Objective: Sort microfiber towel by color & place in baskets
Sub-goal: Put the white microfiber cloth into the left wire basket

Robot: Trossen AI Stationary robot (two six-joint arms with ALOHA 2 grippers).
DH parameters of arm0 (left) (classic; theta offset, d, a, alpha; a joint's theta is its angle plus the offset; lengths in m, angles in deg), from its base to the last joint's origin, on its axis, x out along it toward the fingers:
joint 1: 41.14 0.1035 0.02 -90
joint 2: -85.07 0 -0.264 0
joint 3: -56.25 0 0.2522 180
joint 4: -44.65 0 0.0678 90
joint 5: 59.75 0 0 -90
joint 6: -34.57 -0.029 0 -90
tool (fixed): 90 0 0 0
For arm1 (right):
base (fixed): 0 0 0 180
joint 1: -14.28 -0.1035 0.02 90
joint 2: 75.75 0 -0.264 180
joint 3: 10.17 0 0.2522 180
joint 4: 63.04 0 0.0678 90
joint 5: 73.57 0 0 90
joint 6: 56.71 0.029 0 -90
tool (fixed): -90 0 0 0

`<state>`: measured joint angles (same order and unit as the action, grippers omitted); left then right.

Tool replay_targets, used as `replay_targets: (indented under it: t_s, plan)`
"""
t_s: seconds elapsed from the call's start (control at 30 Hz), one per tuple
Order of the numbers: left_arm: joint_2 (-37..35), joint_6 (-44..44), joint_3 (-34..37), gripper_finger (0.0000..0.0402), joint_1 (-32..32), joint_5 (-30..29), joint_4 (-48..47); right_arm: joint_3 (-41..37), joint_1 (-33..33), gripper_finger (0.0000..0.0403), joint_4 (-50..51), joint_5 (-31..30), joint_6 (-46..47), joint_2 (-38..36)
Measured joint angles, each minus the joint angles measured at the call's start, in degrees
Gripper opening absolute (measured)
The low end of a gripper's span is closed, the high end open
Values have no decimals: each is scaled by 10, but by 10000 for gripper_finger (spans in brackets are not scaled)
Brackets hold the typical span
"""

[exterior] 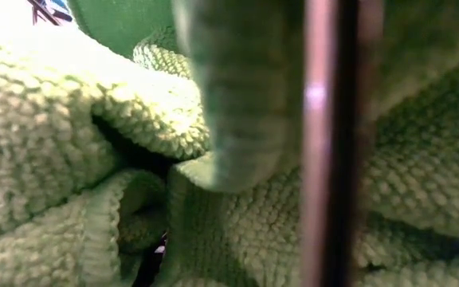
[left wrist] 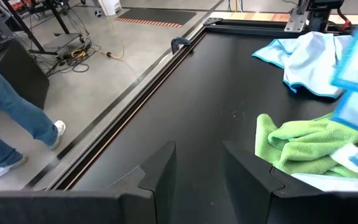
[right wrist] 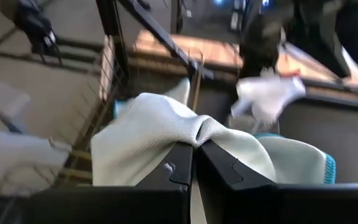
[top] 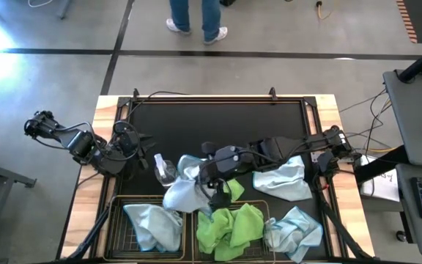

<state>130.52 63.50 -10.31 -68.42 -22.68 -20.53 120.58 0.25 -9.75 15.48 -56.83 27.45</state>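
The right end effector reaches across the middle of the black surface, and its fingers are pinched tight on a fold of a pale blue towel. In the right wrist view the cloth bunches up between the two closed fingers and drapes away on both sides. From above, this held towel hangs just over the near part of the surface, above the rims of the two baskets.

The left basket holds one pale blue towel. The right basket holds a heap of lime green towels — the low view is filled almost wholly by their knobbly green weave, with a dark wire standing in front.

Two more pale blue towels lie outside the baskets: one on the surface below the right arm, another just beside the right basket, at the near right corner. A small clear bottle stands near the held towel.

The left end effector waits at the left side of the surface, its fingers parted with nothing between them — the left wrist view shows bare black surface in the gap, and green cloth and blue cloth farther off.

A person's legs stand on the floor beyond the far edge.
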Motion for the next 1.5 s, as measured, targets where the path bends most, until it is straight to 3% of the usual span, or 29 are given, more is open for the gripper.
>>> replay_targets:
  t_s: [0.3, 0.7, 0.83, 1.13, 1.27, 1.5]
  plan:
    - [0, 0, 0, 113, 0, 0, 0, -10, -4, 9, -122, 88, 20, 0]
    - [0, 0, 0, 113, 0, 6, 2, -61, -7, 9, -197, 90, 20, 1]
    - [0, -26, 0, 113, 0, 88, 50, -67, -6, 9, -201, 86, 17, 1]
    - [12, -208, 0, 113, -1, 350, 327, -64, 7, 9, -204, 82, 0, 1]
    - [15, -236, 0, 113, -1, 379, 359, -60, 13, 9, -198, 77, 0, 1]
    - [38, -227, 0, 113, -1, 394, 376, -59, 20, 9, -197, 11, -25, 1]
